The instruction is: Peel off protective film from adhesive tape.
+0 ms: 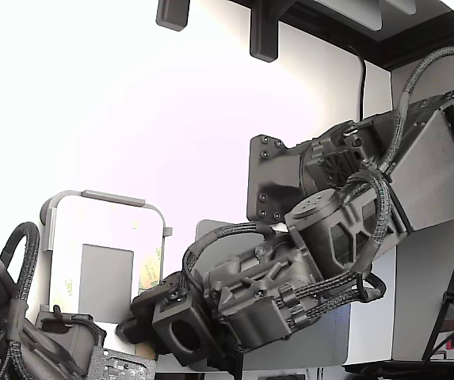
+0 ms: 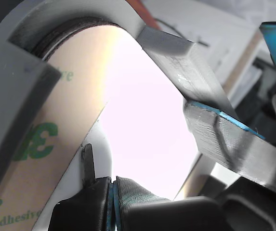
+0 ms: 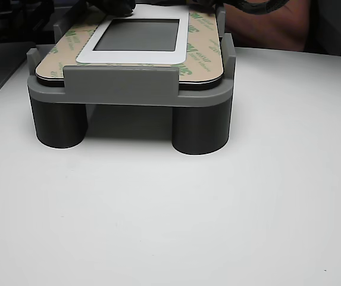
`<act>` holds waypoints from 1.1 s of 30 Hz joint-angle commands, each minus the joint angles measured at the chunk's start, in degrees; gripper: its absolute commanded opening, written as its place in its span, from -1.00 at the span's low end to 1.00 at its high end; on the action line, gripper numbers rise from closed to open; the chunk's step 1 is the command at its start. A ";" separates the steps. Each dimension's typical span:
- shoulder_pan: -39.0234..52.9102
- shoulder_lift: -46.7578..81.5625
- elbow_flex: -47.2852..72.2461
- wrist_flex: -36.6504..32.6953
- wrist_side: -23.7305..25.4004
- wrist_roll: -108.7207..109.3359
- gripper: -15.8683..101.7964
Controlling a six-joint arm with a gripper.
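The protective film (image 3: pixel 201 44), a pale-yellow strip with green lettering, runs around the rim of the white panel (image 3: pixel 179 56) seated in the grey fixture (image 3: pixel 128 89) on the table (image 3: pixel 218 208). Its long side runs at a slant to the left of the gripper (image 2: pixel 112 190), which sits at the panel's edge with blue-padded fingers (image 2: pixel 128 192) pressed together, apparently pinching the film's loose end.
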 commanded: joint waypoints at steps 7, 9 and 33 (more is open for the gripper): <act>-0.18 1.67 -1.23 0.00 0.26 0.26 -0.88; 0.09 1.85 -1.32 0.35 0.44 0.62 -0.88; 0.62 1.58 -2.99 1.93 0.26 0.44 -0.89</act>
